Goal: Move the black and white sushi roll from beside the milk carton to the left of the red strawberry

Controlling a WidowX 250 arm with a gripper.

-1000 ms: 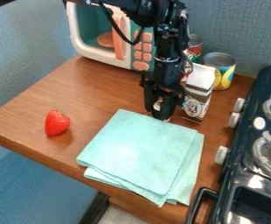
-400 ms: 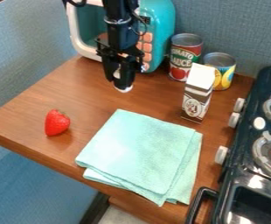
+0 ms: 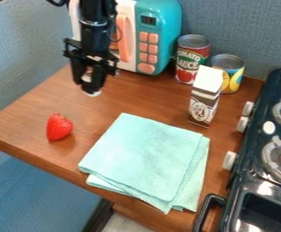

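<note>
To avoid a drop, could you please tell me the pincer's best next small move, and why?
I would probably ease the pincer down slightly before opening it: it seems to hang above the counter, a pale thing is between its fingers, and the strawberry sits nearer the camera.

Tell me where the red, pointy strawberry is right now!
In the camera view, the red, pointy strawberry sits on the brown wooden counter, toward the picture's left, between the folded mint-green cloth and the counter's left edge.
</note>
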